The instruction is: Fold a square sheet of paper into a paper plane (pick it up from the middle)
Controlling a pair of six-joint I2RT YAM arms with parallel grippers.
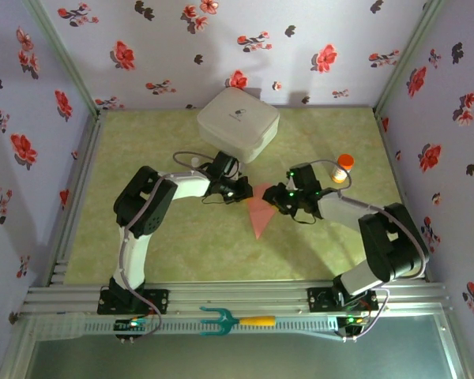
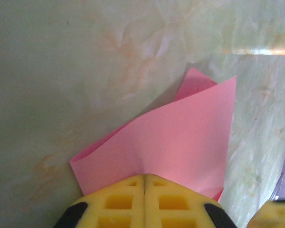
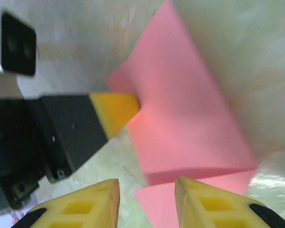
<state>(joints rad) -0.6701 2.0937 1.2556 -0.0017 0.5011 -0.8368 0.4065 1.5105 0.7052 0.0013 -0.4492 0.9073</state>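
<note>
Left wrist view: my left gripper (image 2: 145,179) is clamped tight on the left edge of the folded pink paper sheet (image 2: 180,142), mid-table (image 1: 182,253). My right gripper (image 3: 147,186) fingers stand apart at the sheet's right side.

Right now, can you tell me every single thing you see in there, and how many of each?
pink paper: one, pink-red, partly folded, middle of the table between the arms
box: one, white, rounded, far middle of the table
bottle: one, orange cap, right of the paper, beside the right arm
fork-shaped tool: one, teal head and yellow handle, on the metal rail at the near edge
table: one, green marbled
walls: three sides, pale with red and dark flowers, around the table
left arm: one, black and white, left of the paper
right arm: one, black and white, right of the paper
left jaws: yellow, shut on the paper's edge
right jaws: yellow, open, close to the paper
</note>
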